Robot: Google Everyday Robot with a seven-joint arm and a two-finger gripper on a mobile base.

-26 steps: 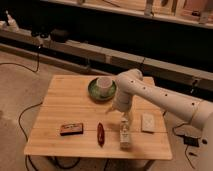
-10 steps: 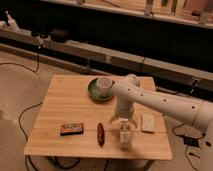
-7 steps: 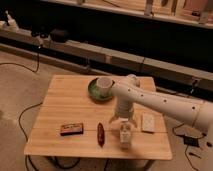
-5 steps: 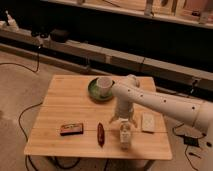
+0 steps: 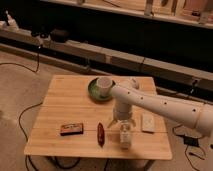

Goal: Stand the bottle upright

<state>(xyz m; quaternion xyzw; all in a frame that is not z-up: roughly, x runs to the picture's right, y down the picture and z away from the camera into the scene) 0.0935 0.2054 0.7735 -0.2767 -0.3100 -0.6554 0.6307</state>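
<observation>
Currently, the gripper (image 5: 123, 123) is being held, fingers spread apart, just above the bottle (image 5: 124, 138) on the table (image 5: 65, 100).

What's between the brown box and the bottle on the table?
The red pepper, in the camera view, apart from both box and bottle. The pincer hangs open just above the bottle.

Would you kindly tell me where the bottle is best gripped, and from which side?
Grip the bottle across the middle of its body, coming straight down from above. It seems to lie lengthwise toward the camera near the front edge of the table, and the open gripper hangs just over it.
</observation>
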